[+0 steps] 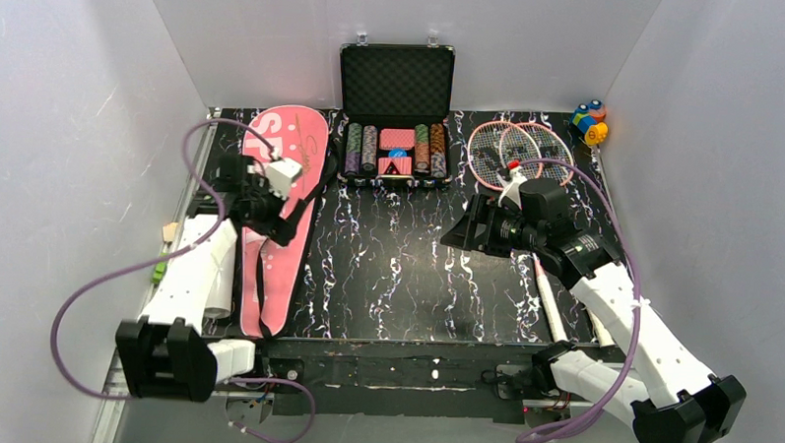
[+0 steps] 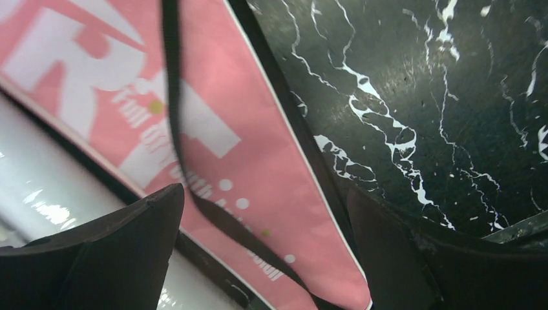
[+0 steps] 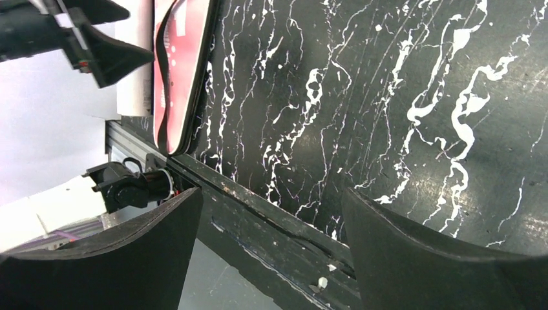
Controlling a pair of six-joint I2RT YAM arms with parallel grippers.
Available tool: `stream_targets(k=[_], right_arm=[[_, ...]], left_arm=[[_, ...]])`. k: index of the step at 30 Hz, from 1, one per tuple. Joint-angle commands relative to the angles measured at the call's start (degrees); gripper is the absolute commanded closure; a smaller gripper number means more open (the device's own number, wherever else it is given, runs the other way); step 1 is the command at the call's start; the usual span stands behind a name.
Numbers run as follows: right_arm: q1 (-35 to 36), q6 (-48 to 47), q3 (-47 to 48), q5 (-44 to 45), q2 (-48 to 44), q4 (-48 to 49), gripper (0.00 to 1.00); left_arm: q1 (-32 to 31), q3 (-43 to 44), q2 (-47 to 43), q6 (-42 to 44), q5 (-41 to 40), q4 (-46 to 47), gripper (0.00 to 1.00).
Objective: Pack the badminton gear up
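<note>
The pink racket cover (image 1: 282,213) lettered "SPORT" lies flat along the left side of the bench (image 1: 396,281), its black strap (image 2: 171,97) trailing over it. The long white tube (image 2: 32,174) lies just beside its outer edge. The two pink-framed rackets (image 1: 514,152) lie well apart from it at the far right, heads overlapping, with their white handles running toward the near edge under the right arm. By the look of it, none of the packing is done: both rackets are outside the cover, and whether the cover is unzipped I cannot tell. What is left seems to be everything, namely rackets into the cover and any shuttlecocks into the tube. I count one cover, one tube and two rackets, and I cannot make out any shuttlecock for certain. The left tool (image 2: 263,194) hangs over the cover and strap, fingers spread wide and gripping nothing. The right tool (image 3: 270,194) is likewise spread and empty above bare bench. One open black case of poker chips (image 1: 394,113) stands at the back, and one small multicoloured toy (image 1: 589,122) sits in the far right corner.
</note>
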Motion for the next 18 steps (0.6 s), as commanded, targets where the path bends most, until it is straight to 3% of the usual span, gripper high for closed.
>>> stream_targets(k=[1,12,14,18], right_arm=[[-0.6,0.9,-1.6,1.5,-2.3,1.7,0.12],[-1.6,1.7,-4.1,1.1,-2.3,3.4,0.13],[-1.8,1.7,-4.1,0.9,-2.1,3.7,0.13],[-2.1,1.7,-4.3,0.2,-1.6,4.4,0.15]], left_arm=[[-4.7,-1.3,6.1,-1.6,-4.4,3.5,0.02],[-8.4,2.6,22.2,0.9,-7.3,9.9,0.02],[-8.4,2.9,23.4,1.1,-7.2,10.4,0.06],[-8.4,2.8,24.9,1.7,-6.1,10.6,0.25]])
